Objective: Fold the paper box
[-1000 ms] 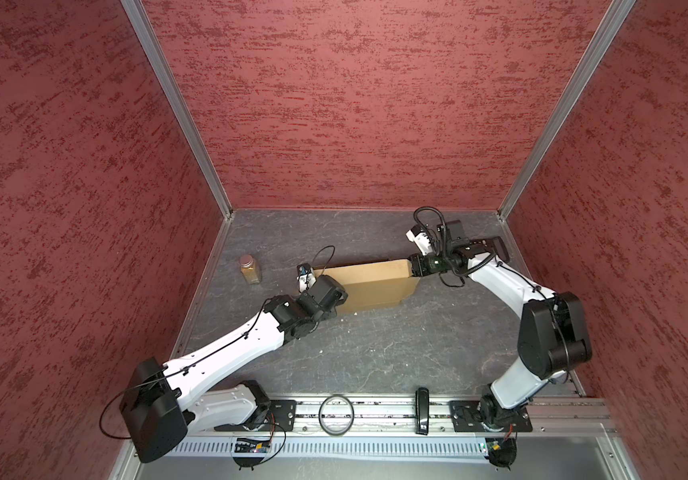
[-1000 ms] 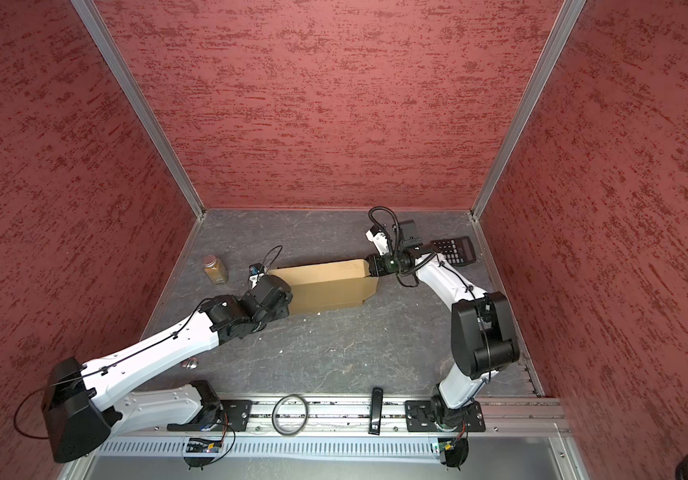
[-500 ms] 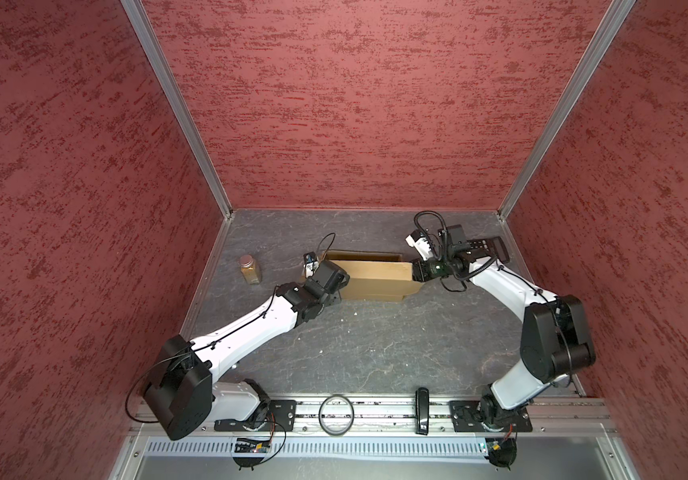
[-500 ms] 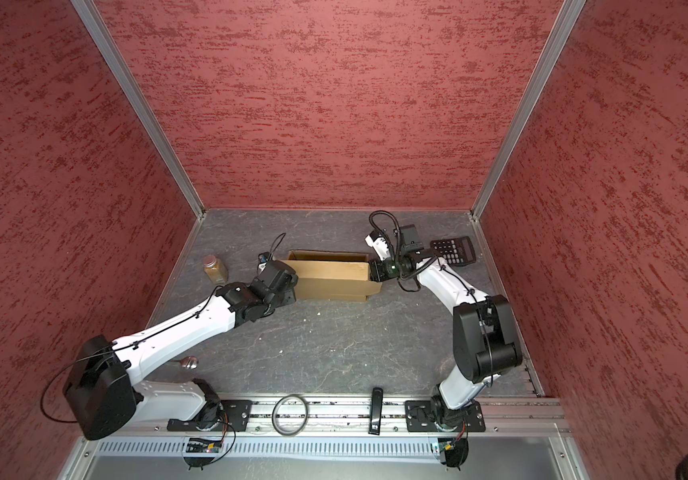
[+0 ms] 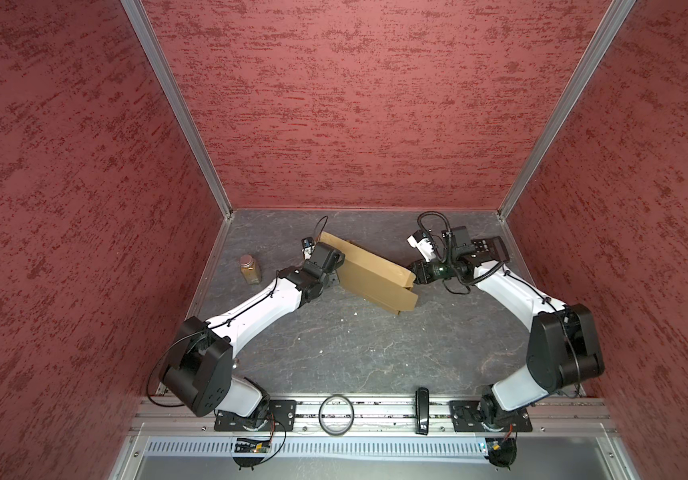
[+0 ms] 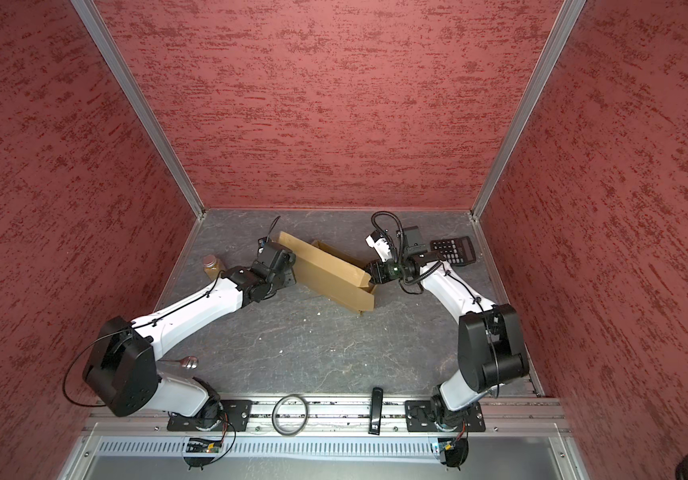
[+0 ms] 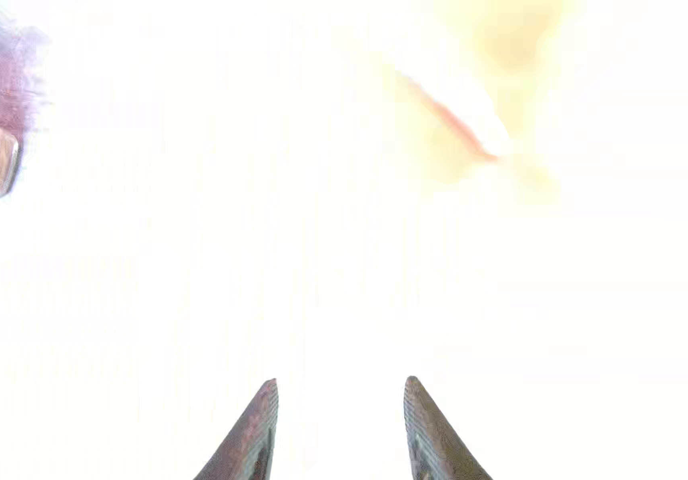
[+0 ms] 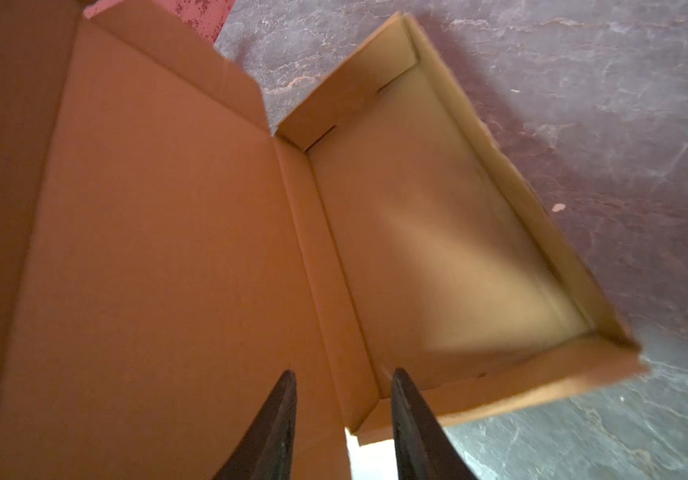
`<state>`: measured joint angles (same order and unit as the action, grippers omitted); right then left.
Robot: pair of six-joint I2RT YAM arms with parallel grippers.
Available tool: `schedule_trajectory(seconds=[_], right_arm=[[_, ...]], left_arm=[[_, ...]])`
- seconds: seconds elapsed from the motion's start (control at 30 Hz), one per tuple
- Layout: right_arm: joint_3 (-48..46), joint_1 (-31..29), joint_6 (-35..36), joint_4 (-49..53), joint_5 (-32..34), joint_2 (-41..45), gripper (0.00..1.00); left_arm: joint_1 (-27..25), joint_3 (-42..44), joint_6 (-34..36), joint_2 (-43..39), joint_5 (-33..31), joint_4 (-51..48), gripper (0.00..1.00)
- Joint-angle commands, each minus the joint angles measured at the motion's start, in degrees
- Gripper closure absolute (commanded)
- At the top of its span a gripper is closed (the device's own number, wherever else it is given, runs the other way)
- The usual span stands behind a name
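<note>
The paper box (image 5: 369, 274) (image 6: 329, 270) is brown cardboard and lies slanted across the back of the table in both top views. In the right wrist view its lid (image 8: 159, 232) stands up beside the shallow tray (image 8: 437, 232). My left gripper (image 5: 339, 273) (image 6: 294, 271) is against the box's left end. Its fingers (image 7: 267, 415) stand apart in the left wrist view, where glare washes out most of the rest. My right gripper (image 5: 414, 281) (image 6: 373, 277) (image 8: 342, 374) is at the box's right end, open, its tips astride the crease between lid and tray.
A spice jar (image 5: 250, 269) stands left of the left arm. A black calculator (image 6: 454, 250) lies behind the right wrist. A small metal piece (image 6: 189, 362) lies by the left arm's base. A ring (image 5: 336, 415) and a black bar (image 5: 421, 409) sit on the front rail. Red walls close three sides.
The box has turned: its left end swung toward the back wall and its right end toward the front. My left gripper moved back with it. The right gripper stayed at the right end.
</note>
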<state>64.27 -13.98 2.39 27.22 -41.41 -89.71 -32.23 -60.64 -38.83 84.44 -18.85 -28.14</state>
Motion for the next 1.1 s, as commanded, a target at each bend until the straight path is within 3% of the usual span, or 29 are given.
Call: schedule_trajectory(seconds=[0.0,0.57,1.07], right_arm=[[-0.7,0.0,0.4,-0.5,-1.9,2.0,0.60],[-6.7,-2.6,-4.2,-6.0,-4.7,4.1,0.62],[-12.2,-7.6,-12.2,-19.8,-8.0,3.6,0.62]], left_arm=[[0.7,-2.3,1.6,1.2,0.9,1.9,0.50],[2.2,-10.4,3.4,8.1,3.7,4.1,0.49],[3.5,-18.8,3.0,15.6,7.6,5.4,0.49]])
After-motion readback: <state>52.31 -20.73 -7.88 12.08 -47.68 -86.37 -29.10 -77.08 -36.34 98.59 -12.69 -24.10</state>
